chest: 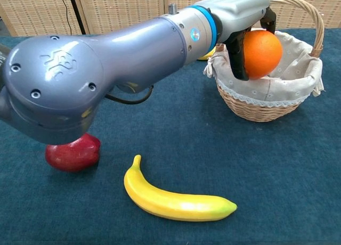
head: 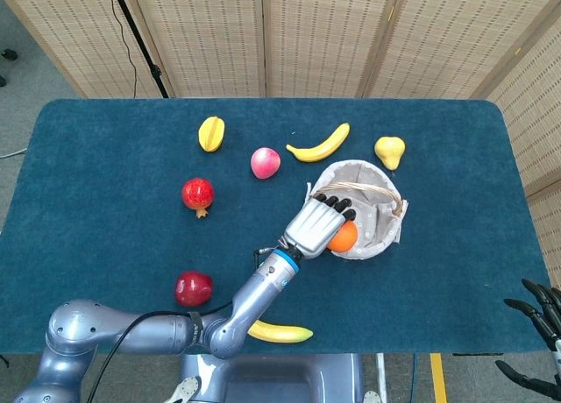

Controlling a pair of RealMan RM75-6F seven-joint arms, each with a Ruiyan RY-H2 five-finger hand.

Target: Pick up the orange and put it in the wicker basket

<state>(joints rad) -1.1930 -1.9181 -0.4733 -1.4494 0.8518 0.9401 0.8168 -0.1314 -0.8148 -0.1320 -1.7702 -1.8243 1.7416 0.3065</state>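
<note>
My left hand [head: 321, 224] [chest: 242, 16] grips the orange [head: 343, 236] [chest: 262, 54] and holds it over the near rim of the wicker basket [head: 387, 236] [chest: 272, 104], low inside its opening. The basket has a white cloth lining and an upright handle [chest: 303, 10]. The fingers wrap the orange's left and top sides in the chest view. My right hand [head: 539, 320] shows only at the bottom right corner of the head view, off the table, fingers spread and holding nothing.
On the blue table lie a banana [chest: 176, 199] near the front, a red apple [chest: 73, 153] at front left, a pomegranate [head: 198, 194], a peach [head: 266, 162], a starfruit [head: 211, 133], a second banana [head: 320, 144] and a pear [head: 390, 150].
</note>
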